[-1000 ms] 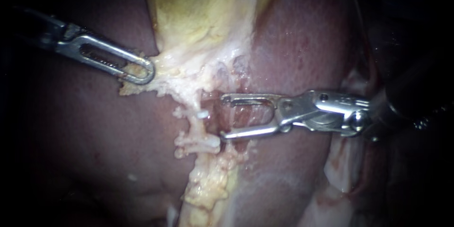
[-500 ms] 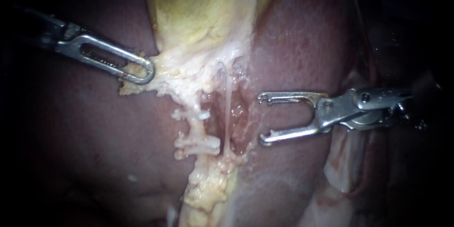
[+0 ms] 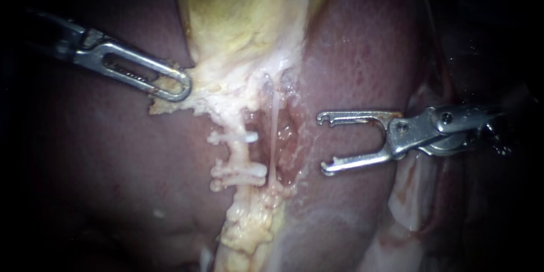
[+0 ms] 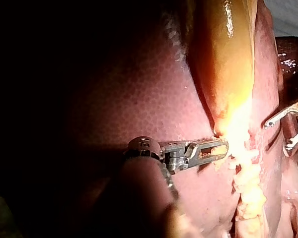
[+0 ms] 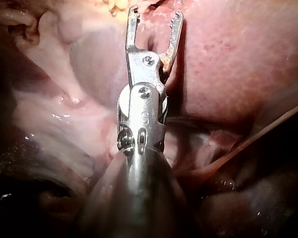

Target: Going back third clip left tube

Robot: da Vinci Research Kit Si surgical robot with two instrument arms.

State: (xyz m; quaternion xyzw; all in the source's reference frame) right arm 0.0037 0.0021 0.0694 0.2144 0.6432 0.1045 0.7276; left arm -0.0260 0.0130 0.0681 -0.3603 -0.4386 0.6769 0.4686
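My right instrument [image 3: 322,142], jaws open beside the thin tube [image 3: 273,130], could snag it by drifting closer; my left instrument [image 3: 184,86] grips pale tissue [image 3: 215,93].

Over liver [image 5: 228,64], right instrument [image 5: 155,22] spread apart, holding nothing

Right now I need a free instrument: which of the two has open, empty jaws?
The right instrument: its jaws stand apart with nothing between them, while the left instrument is shut on pale tissue.

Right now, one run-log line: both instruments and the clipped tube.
left instrument: jaws shut on pale tissue | right instrument: jaws open, empty, clear of thin tube | left tube: white clips on
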